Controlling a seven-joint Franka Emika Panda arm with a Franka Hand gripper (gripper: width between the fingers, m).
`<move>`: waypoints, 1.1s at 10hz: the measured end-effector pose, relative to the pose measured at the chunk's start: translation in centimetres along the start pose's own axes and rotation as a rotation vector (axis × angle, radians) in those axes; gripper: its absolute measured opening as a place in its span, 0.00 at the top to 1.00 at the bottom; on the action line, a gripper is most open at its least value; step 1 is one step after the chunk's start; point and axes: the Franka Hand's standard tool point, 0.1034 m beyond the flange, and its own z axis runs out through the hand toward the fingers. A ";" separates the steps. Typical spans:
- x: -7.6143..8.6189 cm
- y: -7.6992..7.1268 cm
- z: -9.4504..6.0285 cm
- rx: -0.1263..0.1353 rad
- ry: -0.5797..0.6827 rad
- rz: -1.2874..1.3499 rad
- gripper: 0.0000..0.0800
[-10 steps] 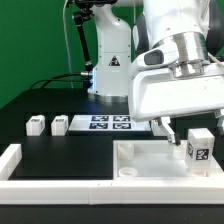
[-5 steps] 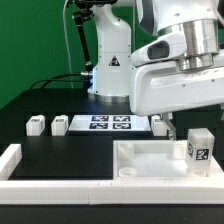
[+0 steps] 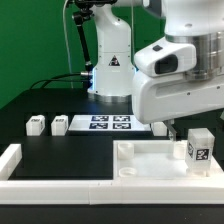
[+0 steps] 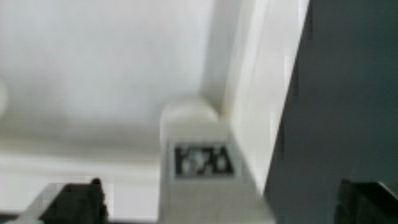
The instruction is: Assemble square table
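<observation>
The white square table top (image 3: 150, 160) lies at the front, with raised notched corners. One white tagged leg (image 3: 199, 146) stands upright on its right corner. In the wrist view this leg (image 4: 205, 140) stands on the table top (image 4: 89, 80), in line with the gap between my black fingertips (image 4: 71, 200). My gripper (image 4: 217, 205) is open, and both fingers are well clear of the leg. In the exterior view the gripper (image 3: 190, 128) hangs just above the leg, mostly hidden by the white hand. Two more legs (image 3: 37, 124) (image 3: 60, 124) lie at the exterior view's left.
The marker board (image 3: 110, 123) lies flat behind the table top. Another small white part (image 3: 160, 126) sits at its right end. A long white border rail (image 3: 30, 178) runs along the front and left. The robot base (image 3: 110, 65) stands at the back.
The hand has shifted slightly toward the exterior view's right and the wrist has turned. The upright leg and the other parts have not moved.
</observation>
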 end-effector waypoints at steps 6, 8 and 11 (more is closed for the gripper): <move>1.2 0.0 0.7 0.000 0.034 0.052 0.19; 1.4 0.1 0.8 -0.002 0.049 0.052 0.19; 1.4 0.0 0.8 0.001 0.049 0.094 0.43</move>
